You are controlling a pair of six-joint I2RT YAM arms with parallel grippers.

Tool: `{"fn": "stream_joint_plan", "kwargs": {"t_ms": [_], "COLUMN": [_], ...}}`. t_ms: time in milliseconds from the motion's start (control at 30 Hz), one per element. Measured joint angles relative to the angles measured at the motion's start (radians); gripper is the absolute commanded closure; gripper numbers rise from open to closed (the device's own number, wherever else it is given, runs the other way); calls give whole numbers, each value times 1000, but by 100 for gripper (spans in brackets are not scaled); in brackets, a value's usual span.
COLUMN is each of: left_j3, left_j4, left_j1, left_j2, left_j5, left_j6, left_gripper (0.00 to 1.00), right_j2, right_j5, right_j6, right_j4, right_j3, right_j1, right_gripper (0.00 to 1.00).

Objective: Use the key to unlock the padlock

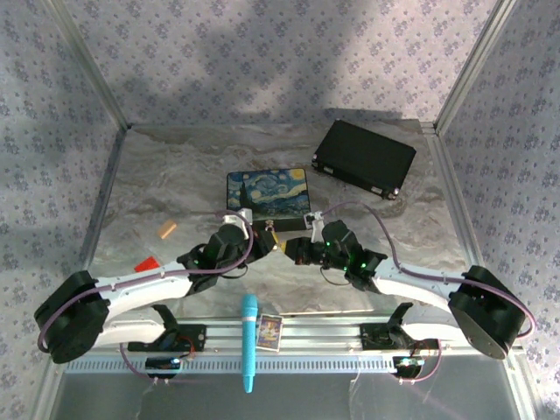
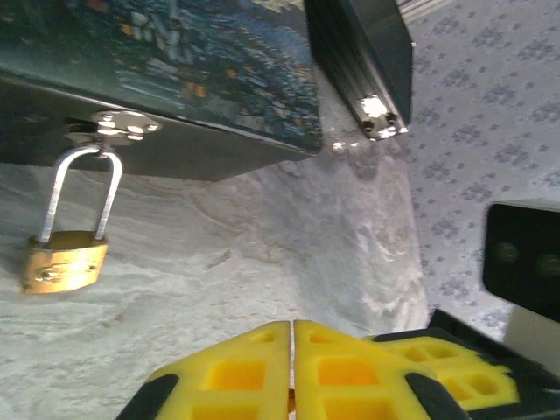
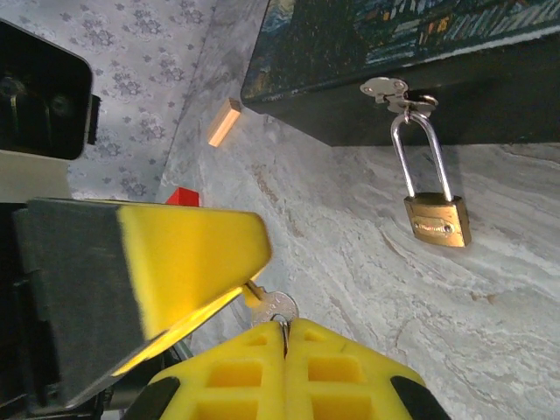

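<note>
Pale marbled cloth covers the table (image 1: 175, 175), with floral walls around it. I see the blue painted tin (image 1: 267, 191) at the table's centre and a black case (image 1: 365, 157) toward the far right corner. The padlock (image 3: 437, 220) hangs by its thin shackle from the silver hasp (image 3: 385, 87) on the tin's near side. My right gripper (image 3: 284, 325) is clenched on the key (image 3: 278, 306), whose blade points at the left gripper (image 2: 291, 328). The left gripper's yellow pads are pressed together, and I cannot tell whether they pinch the key. Both grippers meet tip to tip just on the near side of the tin.
</note>
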Motion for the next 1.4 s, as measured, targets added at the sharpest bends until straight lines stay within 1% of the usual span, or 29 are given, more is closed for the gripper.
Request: {"fn": "stream_joint_plan", "kwargs": {"t_ms": [33, 133, 200, 300, 333, 433, 467, 567, 633, 733, 833, 967, 1100, 1167, 1233, 1333, 1400], "left_j3": [6, 8, 8, 12, 15, 25, 26, 30, 40, 45, 45, 44, 44, 44, 44, 44, 44], "left_j4": [0, -2, -3, -9, -10, 5, 15, 40, 57, 101, 141, 174, 201, 206, 208, 209, 209], "left_j1": [-4, -3, -4, 5, 12, 54, 69, 99, 101, 101, 101, 101, 101, 101, 99, 98, 93], "left_j2": [0, 0, -1, -11, -15, -34, -45, -83, -102, -117, -118, -128, -140, -140, -140, -140, -140], "left_j5": [-1, -3, -5, 6, 22, 98, 126, 203, 242, 281, 304, 307, 307, 307, 306, 304, 304], "left_j6": [-1, 3, 15, 65, 88, 161, 181, 241, 269, 289, 288, 288, 281, 281, 280, 280, 277], "left_gripper": [100, 100, 100, 100, 100, 100, 100, 100, 100, 100, 100, 100, 100, 100, 100, 100, 100], "right_j2": [0, 0, -2, -34, -52, -101, -109, -108, -93, -76, -74, -66, -50, -42, -38, -38, -38], "right_j5": [-3, -17, -41, -75, -87, -138, -165, -248, -292, -342, -376, -404, -418, -425, -426, -425, -425], "right_j6": [0, -7, -12, -30, -35, -34, -26, 15, 39, 56, 63, 68, 71, 77, 79, 82, 82], "right_j4": [-1, -2, -6, -37, -38, 6, 41, 177, 242, 301, 332, 359, 382, 406, 422, 443, 451], "right_j3": [0, 1, 2, 2, 2, 1, -2, -24, -30, -30, -29, -24, -23, -23, -23, -23, -23], "right_j1": [0, -13, -34, -101, -129, -193, -211, -255, -264, -243, -211, -191, -190, -190, -190, -190, -190], "right_gripper": [83, 43, 19, 16, 16, 30, 33, 41, 46, 49, 53, 58, 67, 69, 75, 76, 80]}}
